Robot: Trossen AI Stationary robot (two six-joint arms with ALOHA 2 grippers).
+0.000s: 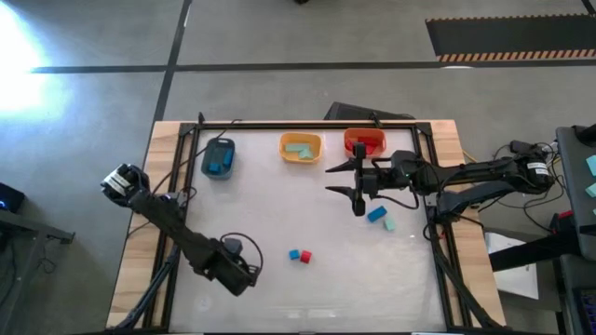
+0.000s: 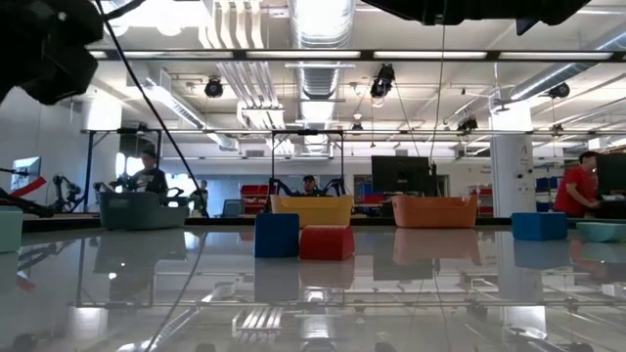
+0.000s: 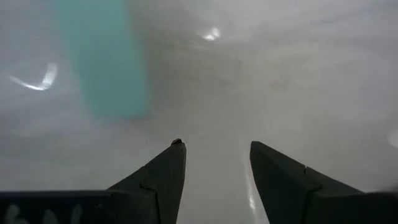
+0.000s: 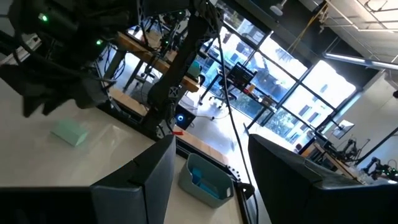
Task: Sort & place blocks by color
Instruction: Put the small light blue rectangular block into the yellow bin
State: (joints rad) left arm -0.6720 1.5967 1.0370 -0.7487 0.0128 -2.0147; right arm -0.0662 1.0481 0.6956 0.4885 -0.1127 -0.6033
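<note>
Dark left gripper (image 1: 250, 276) sat lower left of frame, fingers narrowly parted, empty; blue and red blocks (image 1: 299, 255) just to its right, closest arm. Right gripper (image 1: 345, 179) hovered upper centre-right, fingers spread wide, empty; blue bar (image 1: 376, 214) below-right of it, long axis diagonal

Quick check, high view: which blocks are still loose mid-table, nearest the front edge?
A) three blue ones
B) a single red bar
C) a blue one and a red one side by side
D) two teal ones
C: the blue block and the red block sit touching on the table, which the low view confirms.
</note>
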